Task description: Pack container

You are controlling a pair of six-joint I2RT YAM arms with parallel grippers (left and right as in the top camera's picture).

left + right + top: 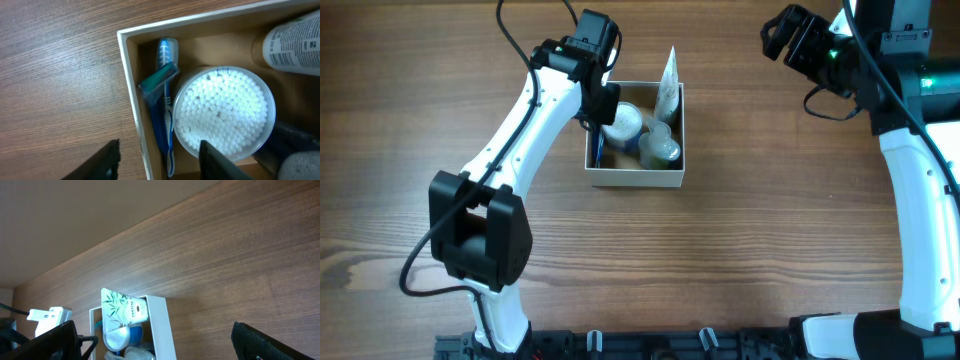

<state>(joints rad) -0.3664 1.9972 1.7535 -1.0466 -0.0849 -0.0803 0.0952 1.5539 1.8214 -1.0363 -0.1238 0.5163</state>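
Note:
The container (637, 178) is a square white-walled box with a tan inside, at the table's middle back. It holds a round clear tub of cotton swabs (225, 111), a blue toothbrush (167, 100), a teal-headed razor (159, 79), small bottles (660, 150) and a white Pantene tube (669, 80) leaning on the far right wall. My left gripper (160, 157) is open and empty, straddling the container's left wall (134, 95) just above the toothbrush. My right gripper (155, 342) is open and empty, held high at the back right, away from the container (162, 325).
The bare wooden table (770, 230) surrounds the box. The left arm (520, 130) reaches diagonally from the front left. The right arm (910, 180) stands along the right edge.

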